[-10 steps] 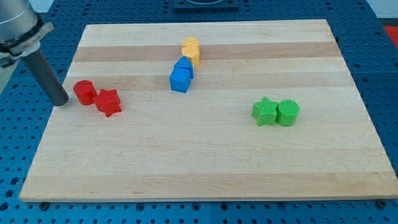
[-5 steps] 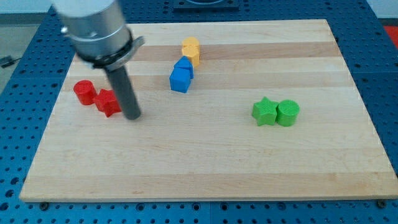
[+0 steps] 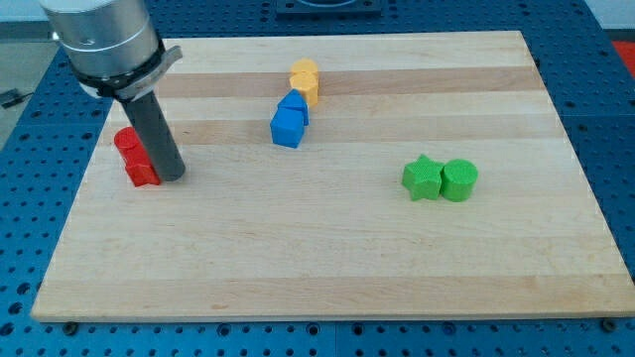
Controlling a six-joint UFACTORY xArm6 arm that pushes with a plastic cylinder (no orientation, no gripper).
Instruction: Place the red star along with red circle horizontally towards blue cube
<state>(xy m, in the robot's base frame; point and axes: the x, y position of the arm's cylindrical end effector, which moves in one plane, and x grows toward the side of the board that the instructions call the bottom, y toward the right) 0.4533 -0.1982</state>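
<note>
My tip (image 3: 173, 176) stands touching the right side of the red star (image 3: 142, 171), with the red circle (image 3: 127, 142) just above-left; the blue cube (image 3: 288, 127) lies well to the right, so the pair sits on the wrong side for a rightward push; there is no gripper

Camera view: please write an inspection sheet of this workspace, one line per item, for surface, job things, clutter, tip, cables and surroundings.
Surface: wooden board, flat, no marks seen.
Job things: red circle and red star close together at the view's left, both partly hidden by the rod; blue cube near the top centre.
Clutter: second blue block, yellow blocks, green star, green circle.
Tip: my tip against the red star's right side.
Cables: nothing seen.
Surroundings: blue perforated table.
</note>
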